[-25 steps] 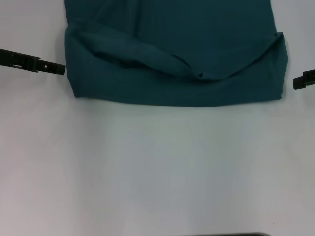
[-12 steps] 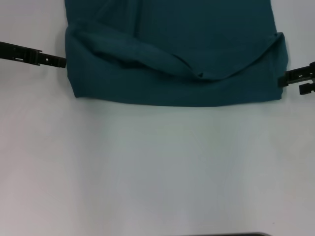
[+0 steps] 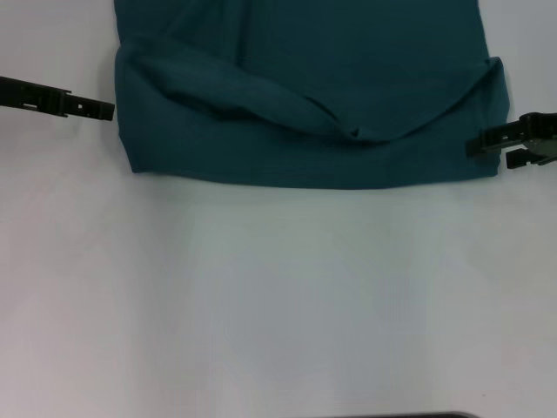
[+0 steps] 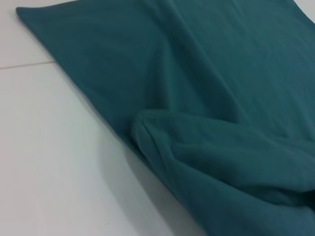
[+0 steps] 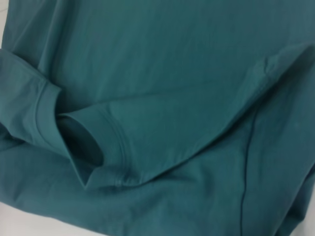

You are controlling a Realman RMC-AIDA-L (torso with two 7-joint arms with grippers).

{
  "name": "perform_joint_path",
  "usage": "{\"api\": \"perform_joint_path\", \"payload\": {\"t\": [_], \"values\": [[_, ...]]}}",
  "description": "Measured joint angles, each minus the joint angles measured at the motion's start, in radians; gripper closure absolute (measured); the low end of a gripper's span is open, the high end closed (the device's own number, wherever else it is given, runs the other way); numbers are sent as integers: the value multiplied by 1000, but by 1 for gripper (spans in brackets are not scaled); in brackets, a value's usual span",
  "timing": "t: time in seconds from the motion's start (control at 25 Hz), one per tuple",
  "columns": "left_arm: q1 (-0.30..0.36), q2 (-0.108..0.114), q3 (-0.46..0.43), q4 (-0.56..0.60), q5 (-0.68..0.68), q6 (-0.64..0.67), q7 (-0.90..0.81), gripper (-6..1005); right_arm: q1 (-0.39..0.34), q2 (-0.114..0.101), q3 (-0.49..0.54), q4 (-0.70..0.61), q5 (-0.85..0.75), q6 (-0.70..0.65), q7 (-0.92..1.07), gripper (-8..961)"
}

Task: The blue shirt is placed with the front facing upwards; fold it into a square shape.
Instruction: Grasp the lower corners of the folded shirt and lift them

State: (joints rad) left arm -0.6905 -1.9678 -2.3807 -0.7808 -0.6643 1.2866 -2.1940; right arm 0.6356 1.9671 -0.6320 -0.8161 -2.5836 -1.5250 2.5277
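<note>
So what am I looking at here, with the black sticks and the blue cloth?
The black sticks are a two-armed robot's end effectors. The wide picture comes from a camera on its head, looking down at a white table. The blue shirt lies there, partly folded. The left end effector hovers just off the shirt's edge, holding nothing. The right end effector, fingers apart, reaches the opposite edge without gripping it yet. The two close-ups come from cameras on the wrists and show only cloth and table.

one blue shirt [image 3: 305, 96], two end effectors, left end effector [image 3: 106, 110], right end effector [image 3: 474, 146]
</note>
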Motion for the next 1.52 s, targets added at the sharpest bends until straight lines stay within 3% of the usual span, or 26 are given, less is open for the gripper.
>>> {"api": "perform_joint_path", "payload": {"t": [0.8, 1.24, 1.52], "values": [[-12, 0, 0, 0, 5, -31, 4, 188, 37, 21, -27, 40, 0, 53, 0, 151], [-8, 0, -2, 0, 8, -37, 5, 187, 21, 3, -27, 48, -3, 59, 13, 151], [-10, 0, -2, 0, 8, -37, -2, 188, 19, 16, -33, 60, -3, 78, 3, 161]]}}
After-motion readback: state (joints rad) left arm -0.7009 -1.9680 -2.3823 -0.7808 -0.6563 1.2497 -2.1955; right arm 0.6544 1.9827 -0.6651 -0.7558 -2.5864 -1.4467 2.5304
